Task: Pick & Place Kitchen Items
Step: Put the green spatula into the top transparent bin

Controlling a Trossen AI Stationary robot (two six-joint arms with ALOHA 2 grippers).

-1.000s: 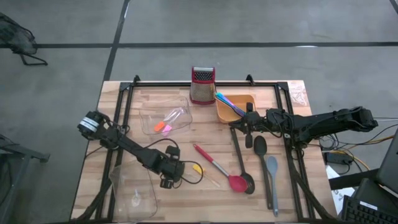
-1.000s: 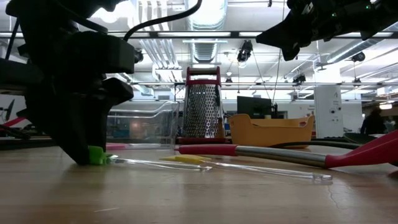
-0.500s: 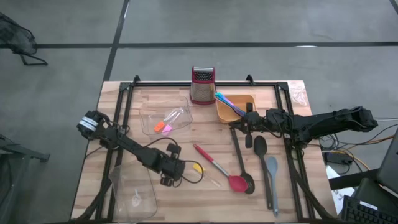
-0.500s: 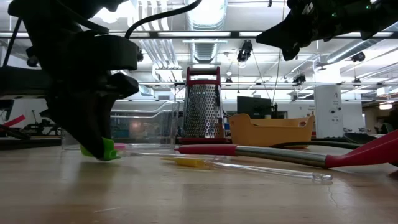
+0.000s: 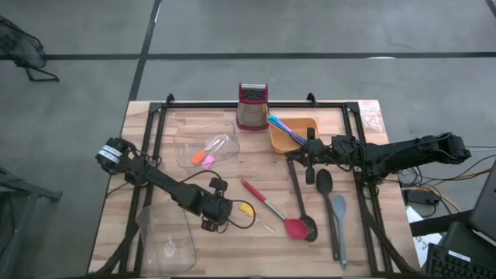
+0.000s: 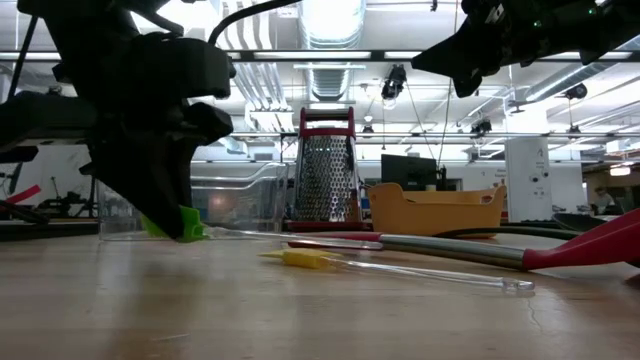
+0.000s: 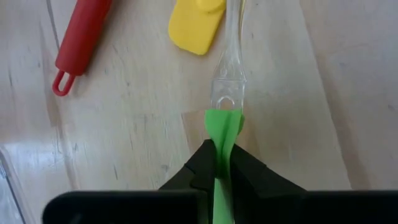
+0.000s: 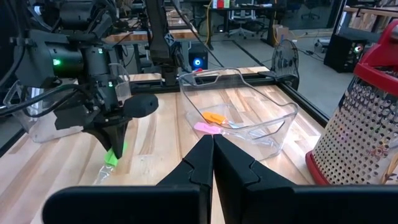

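- Green-tipped clear spatula [image 7: 224, 130]: its green head is pinched between the closed fingers of the left gripper [image 5: 218, 223], near the table's front left, with the clear handle stretching away over the wood. In the low view the green head [image 6: 188, 223] hangs just above the tabletop.
- Yellow-tipped clear spatula [image 5: 246, 209] lies just beside the held one; its yellow head [image 7: 196, 26] is close to the clear handle, and whether they touch cannot be told.
- Red spatula [image 5: 270, 209] lies diagonally at mid-table, its loop end [image 7: 62, 87] near the yellow head.
- Black spoons [image 5: 323, 184] and a grey spoon [image 5: 339, 225] lie toward the right, well apart from the left gripper.
- Clear tub [image 5: 205, 147] behind holds orange and pink pieces [image 8: 211, 122]; a second clear tub [image 5: 167, 240] sits at the front-left corner.
- Steel grater [image 5: 252, 105] stands at the back edge, an orange tray [image 5: 294, 133] with blue and purple sticks beside it.
- Right gripper [image 5: 309, 149] hovers by the tray, fingers closed on nothing.
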